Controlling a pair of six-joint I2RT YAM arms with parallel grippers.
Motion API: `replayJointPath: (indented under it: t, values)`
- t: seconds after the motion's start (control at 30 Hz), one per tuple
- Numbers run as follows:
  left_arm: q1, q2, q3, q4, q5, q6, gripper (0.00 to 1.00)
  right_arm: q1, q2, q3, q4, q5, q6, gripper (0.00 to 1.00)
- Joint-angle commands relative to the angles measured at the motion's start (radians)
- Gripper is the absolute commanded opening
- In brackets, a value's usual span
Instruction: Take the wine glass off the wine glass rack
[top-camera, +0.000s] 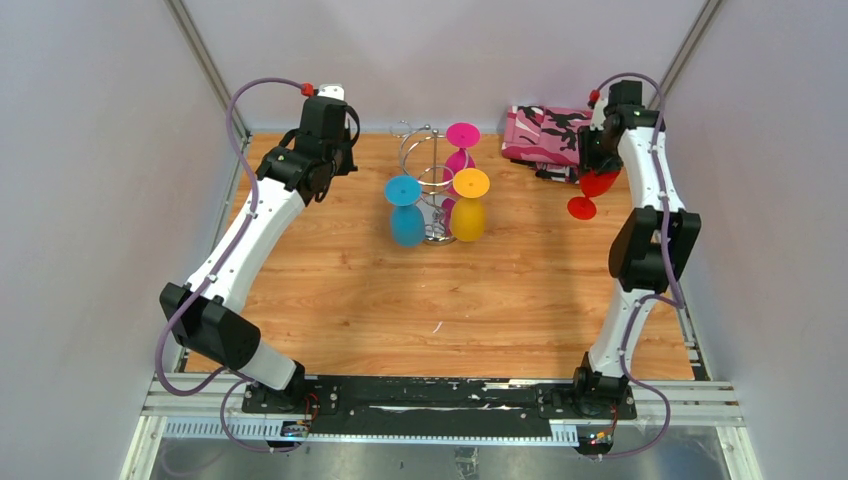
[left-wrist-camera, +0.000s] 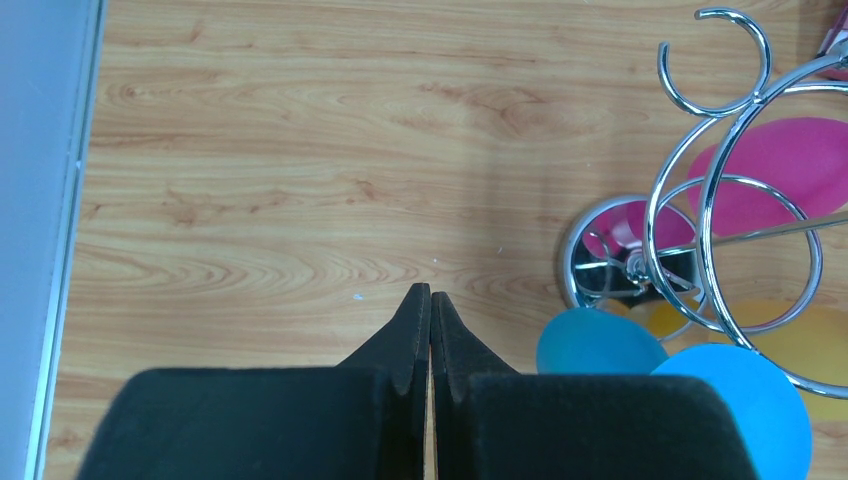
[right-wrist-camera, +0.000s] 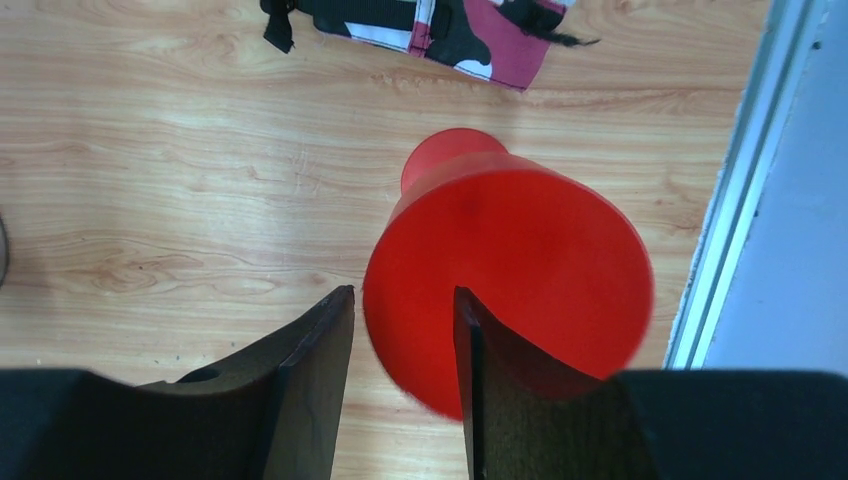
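Note:
The chrome wine glass rack (top-camera: 432, 190) stands at the middle back; its mirrored base (left-wrist-camera: 640, 265) and wire loops show in the left wrist view. A blue glass (top-camera: 406, 222), a yellow glass (top-camera: 468, 215) and a magenta glass (top-camera: 461, 140) hang on it upside down. A red wine glass (top-camera: 592, 190) is off the rack at the right, standing upright on its foot. My right gripper (top-camera: 598, 165) is just above it. Its fingers are apart (right-wrist-camera: 405, 292), and the red foot disc (right-wrist-camera: 520, 260) lies beyond them, partly behind the glass's bowl. My left gripper (left-wrist-camera: 431, 300) is shut and empty, left of the rack.
A pink, black and white patterned cloth (top-camera: 545, 135) lies at the back right, just beyond the red glass (right-wrist-camera: 450, 25). A metal frame rail (right-wrist-camera: 740, 180) runs along the table's right edge, close to the glass. White walls enclose the table.

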Motion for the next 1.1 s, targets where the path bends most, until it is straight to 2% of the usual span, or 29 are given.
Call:
replayJointPath:
  t: [0.0, 0.23, 0.33, 0.43, 0.53, 0.67, 0.77, 0.87, 1.0, 1.07]
  values:
    - [-0.005, 0.001, 0.01, 0.015, -0.008, 0.0, 0.0, -0.012, -0.102, 0.046, -0.045, 0.004, 0.021, 0.45]
    - [-0.005, -0.003, 0.007, 0.017, -0.006, -0.004, 0.0, 0.023, -0.255, 0.022, -0.046, 0.094, 0.05, 0.44]
    - [-0.005, -0.006, 0.003, 0.017, -0.002, -0.008, 0.0, 0.037, -0.358, -0.027, 0.02, 0.106, 0.086, 0.44]
    - [-0.005, -0.01, -0.003, 0.018, 0.0, -0.011, 0.0, 0.042, -0.489, -0.143, 0.164, -0.043, 0.12, 0.43]
    - [-0.005, -0.018, -0.01, 0.024, 0.004, -0.011, 0.0, 0.042, -0.584, -0.267, 0.327, -0.291, 0.224, 0.43]
    - [-0.005, -0.055, -0.042, 0.063, 0.027, -0.006, 0.0, 0.043, -0.598, -0.376, 0.568, -0.597, 0.415, 0.41]
    - [-0.005, -0.128, -0.122, 0.183, 0.11, 0.013, 0.0, 0.047, -0.586, -0.466, 0.78, -0.766, 0.58, 0.4]
    - [-0.005, -0.238, -0.259, 0.38, 0.248, 0.011, 0.01, 0.055, -0.569, -0.536, 0.963, -0.841, 0.716, 0.4]
    - [-0.005, -0.381, -0.458, 0.674, 0.427, -0.046, 0.06, 0.078, -0.53, -0.583, 1.072, -0.872, 0.798, 0.4]
    - [-0.005, -0.405, -0.502, 0.769, 0.486, -0.057, 0.07, 0.095, -0.494, -0.586, 1.104, -0.879, 0.825, 0.4]
